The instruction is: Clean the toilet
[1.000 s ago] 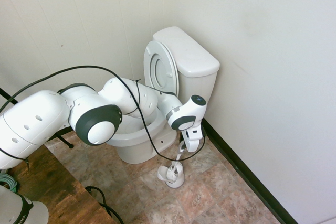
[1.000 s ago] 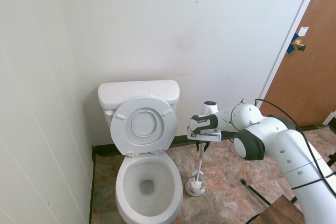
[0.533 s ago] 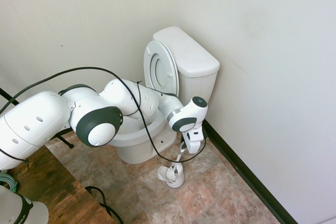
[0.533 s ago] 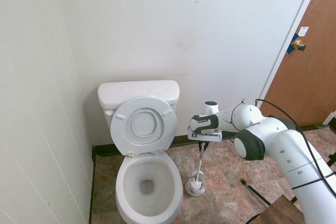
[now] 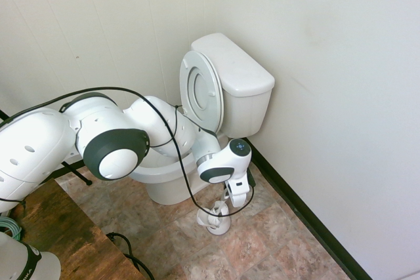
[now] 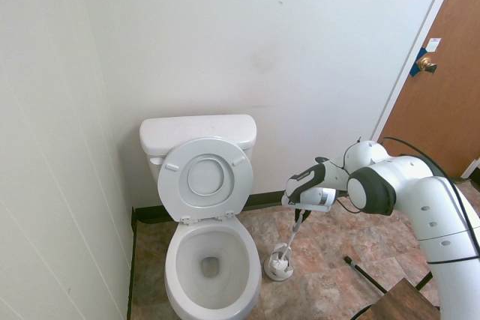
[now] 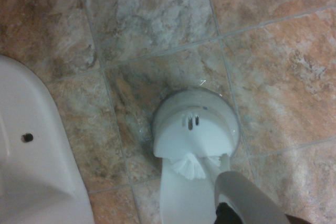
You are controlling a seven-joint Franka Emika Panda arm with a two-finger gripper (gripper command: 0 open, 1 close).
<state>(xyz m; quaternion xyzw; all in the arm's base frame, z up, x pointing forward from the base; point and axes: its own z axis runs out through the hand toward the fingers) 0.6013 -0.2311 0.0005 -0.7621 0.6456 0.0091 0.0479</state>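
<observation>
The toilet (image 6: 212, 260) stands against the back wall with lid and seat (image 6: 208, 177) raised; in the first exterior view my arm covers most of the bowl, and the tank (image 5: 233, 73) shows. Right of the bowl a white toilet brush sits in its small holder (image 6: 279, 266) (image 5: 215, 220) on the floor. My gripper (image 6: 301, 215) (image 5: 235, 196) is low above the holder, shut on the top of the brush handle (image 6: 291, 236), which leans. The wrist view looks down on the holder (image 7: 195, 129), white bristles (image 7: 188, 167) and the grey handle (image 7: 247, 200).
A brown door (image 6: 442, 88) with a knob stands at the right. A wooden tabletop (image 5: 72, 240) is near the arm's base. A black baseboard (image 5: 308, 218) runs along the wall. The toilet's base (image 7: 31, 171) lies close beside the holder, on the tiled floor (image 7: 147, 14).
My gripper has shut on the brush handle and dropped lower toward the holder. The wrist swung away from the toilet, and the handle now leans instead of standing upright.
</observation>
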